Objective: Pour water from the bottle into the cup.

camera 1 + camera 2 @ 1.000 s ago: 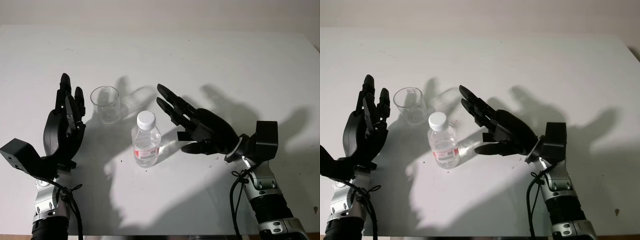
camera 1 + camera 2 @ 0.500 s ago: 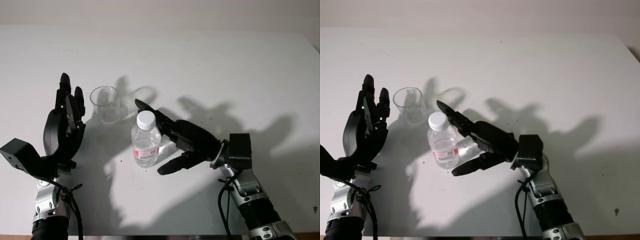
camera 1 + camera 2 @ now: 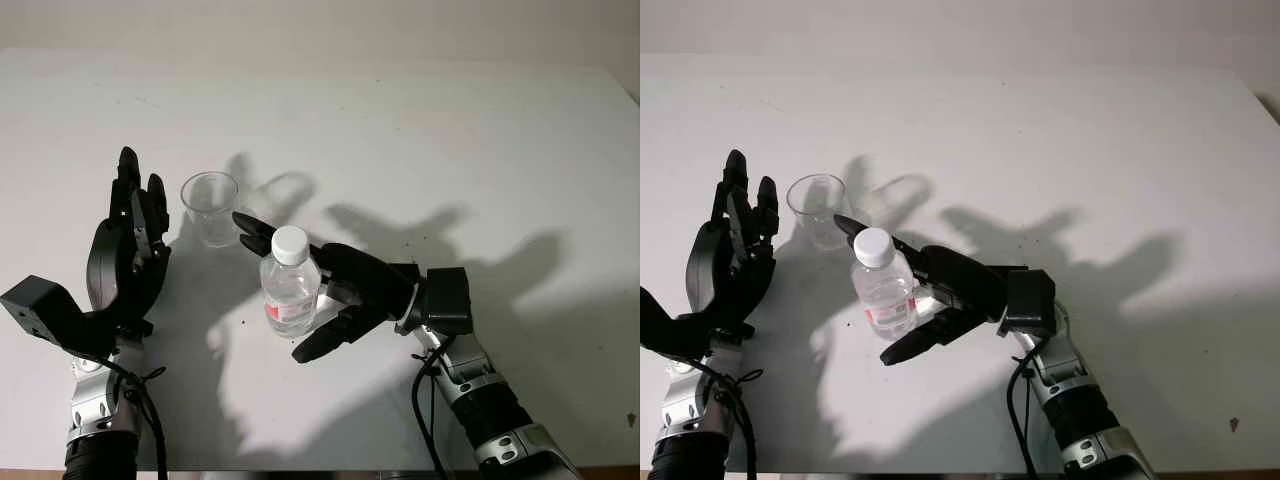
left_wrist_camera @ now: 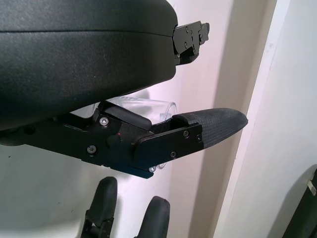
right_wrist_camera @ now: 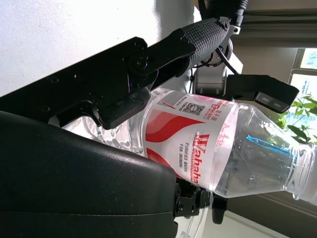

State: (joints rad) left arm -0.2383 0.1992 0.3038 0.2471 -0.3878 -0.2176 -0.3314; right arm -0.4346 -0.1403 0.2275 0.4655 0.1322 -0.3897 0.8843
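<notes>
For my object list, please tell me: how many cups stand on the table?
1. The clear cup stands on the white table, just beyond the bottle, beside the raised left hand.

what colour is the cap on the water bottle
The bottle has a white cap, clearest in the left eye view.

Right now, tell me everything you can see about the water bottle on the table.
The water bottle is small, clear plastic, with a white screw cap still on and a red-and-white printed label around its middle. It stands upright on the white table, just in front of the empty clear cup and apart from it. The right hand wraps it from the robot's right side, fingers passing behind and in front of the body, palm close against the label.
</notes>
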